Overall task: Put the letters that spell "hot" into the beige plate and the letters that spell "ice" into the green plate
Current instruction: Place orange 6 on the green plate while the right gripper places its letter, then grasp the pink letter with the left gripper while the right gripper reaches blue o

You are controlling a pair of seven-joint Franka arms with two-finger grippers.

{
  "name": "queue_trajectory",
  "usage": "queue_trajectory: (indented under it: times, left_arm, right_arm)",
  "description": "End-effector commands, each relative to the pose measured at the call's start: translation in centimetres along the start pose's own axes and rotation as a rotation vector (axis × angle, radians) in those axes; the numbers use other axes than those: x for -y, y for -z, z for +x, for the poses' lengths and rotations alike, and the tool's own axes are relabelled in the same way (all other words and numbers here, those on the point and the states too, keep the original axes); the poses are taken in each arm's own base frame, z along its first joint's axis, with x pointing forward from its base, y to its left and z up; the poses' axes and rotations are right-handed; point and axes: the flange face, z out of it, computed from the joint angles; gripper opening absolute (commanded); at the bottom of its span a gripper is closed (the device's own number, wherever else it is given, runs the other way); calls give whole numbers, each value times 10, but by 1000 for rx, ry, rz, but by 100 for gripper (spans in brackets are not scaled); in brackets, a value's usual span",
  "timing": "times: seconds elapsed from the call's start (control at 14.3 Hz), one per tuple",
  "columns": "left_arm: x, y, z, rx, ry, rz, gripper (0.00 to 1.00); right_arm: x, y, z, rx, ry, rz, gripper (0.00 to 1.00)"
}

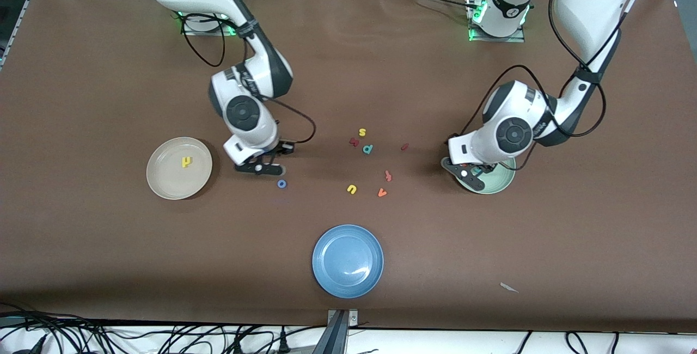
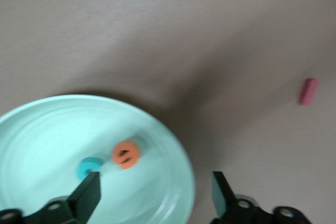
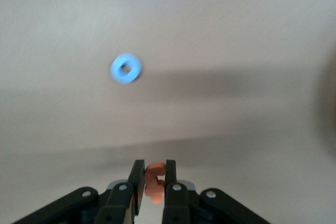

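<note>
Left gripper (image 2: 155, 195) fingers spread over green plate (image 2: 173, 150) rim; right gripper (image 3: 152, 179) fingers clamping orange "t" (image 3: 155, 182) above bare table (image 1: 109, 245)

A brown worktop (image 1: 109, 71) is seen filling the frame. At centre left a beige plate (image 1: 163, 182) is set on it, at centre right a green plate (image 1: 498, 184), at lower centre a blue plate (image 1: 348, 261). Between the upper plates, small foam letters are scattered: a blue ring (image 1: 281, 183), a yellow s (image 1: 362, 132), a yellow u (image 1: 352, 189), an orange v (image 1: 382, 193).
</note>
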Motion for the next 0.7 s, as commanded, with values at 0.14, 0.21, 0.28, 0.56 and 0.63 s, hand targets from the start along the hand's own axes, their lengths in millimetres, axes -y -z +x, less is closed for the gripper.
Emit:
queue_trajectory:
  times: [0.14, 0.21, 0.28, 0.56, 0.63]
  left_arm:
    - [-86, 6, 18, -21, 49, 3, 100]
    - [-93, 5, 21, -37, 44, 1, 100]
    - [-98, -3, 24, -38, 37, -9, 100]
    - [-126, -29, 33, -76, 30, -33, 99]
    - [-136, -31, 34, -73, 51, -32, 98]
  right_arm:
    - [-71, 25, 23, 12, 128, -19, 0]
    - [-92, 19, 27, 23, 172, -34, 0]
    - [-111, 14, 31, 32, 205, -38, 0]
    - [-191, 3, 39, 61, 293, -40, 0]
    - [-202, 0, 38, 61, 304, -41, 0]
